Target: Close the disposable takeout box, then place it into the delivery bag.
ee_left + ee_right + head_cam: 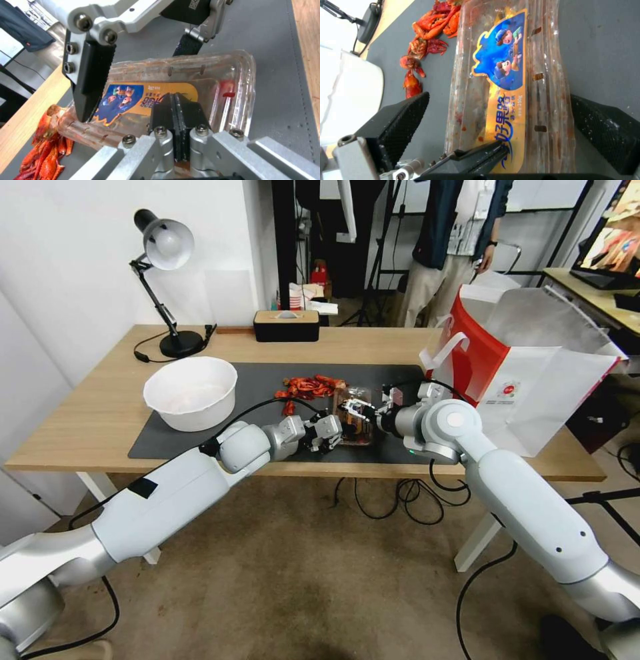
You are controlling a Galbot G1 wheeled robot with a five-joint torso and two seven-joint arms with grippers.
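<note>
The disposable takeout box (357,425) lies on the black mat (200,447) near the table's front edge. Its clear lid is down, with a yellow-and-blue label (506,82) on top. My left gripper (176,100) is shut, and its joined tips rest on the lid at the label's edge. My right gripper (501,117) is open and straddles the box across its narrow width, one black finger (396,125) on each long side. The delivery bag (533,373) stands open on the table to the right of the mat.
A large white bowl (191,392) sits on the mat's left end. Red crayfish shells (310,387) lie just left of the box, by its back end. A desk lamp (167,280) and a black box (287,325) stand at the back. A person stands behind the table.
</note>
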